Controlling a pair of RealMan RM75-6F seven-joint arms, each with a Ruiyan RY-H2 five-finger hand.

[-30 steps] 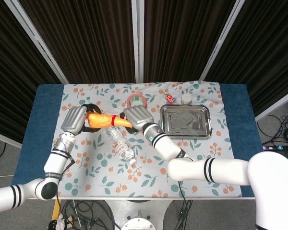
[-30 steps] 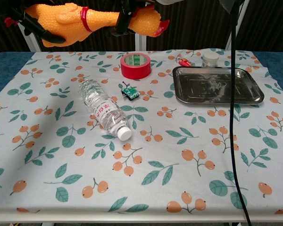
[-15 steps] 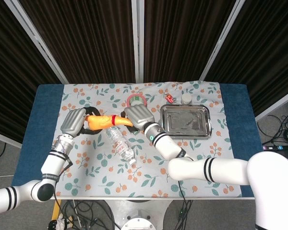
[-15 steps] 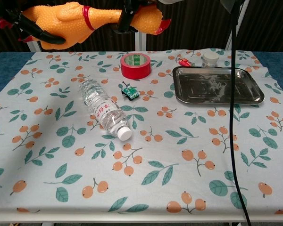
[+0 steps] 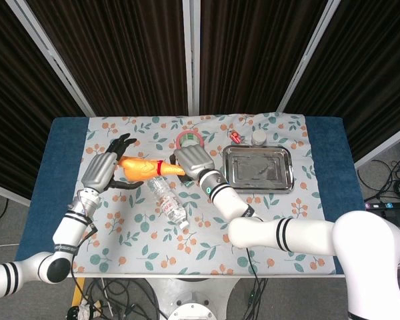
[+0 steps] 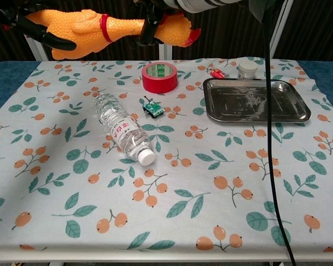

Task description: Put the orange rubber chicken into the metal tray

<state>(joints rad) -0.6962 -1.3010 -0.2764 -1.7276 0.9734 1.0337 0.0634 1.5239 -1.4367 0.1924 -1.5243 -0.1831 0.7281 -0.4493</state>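
Observation:
The orange rubber chicken [image 5: 143, 167] with a red band hangs level above the table's left half; in the chest view the chicken [image 6: 83, 27] is at the top left. My right hand [image 5: 193, 162] grips its head end, dark fingers [image 6: 147, 22] wrapped around the neck. At the tail end my left hand [image 5: 99, 172] has its fingers spread above and below the chicken's body, and one dark finger [image 6: 41, 36] still crosses in front of it. The metal tray [image 5: 257, 170] lies empty at the right, the same tray [image 6: 255, 102] in the chest view.
A clear water bottle [image 6: 122, 128] lies on the flowered cloth under the chicken. A red tape roll [image 6: 159, 76] and a small green part [image 6: 153, 108] lie left of the tray, and a small red object [image 6: 216, 72] and a white jar [image 6: 247, 69] stand near the tray's far side.
My left hand's fingers have spread apart off the chicken's body. The right hand keeps its hold on the head end.

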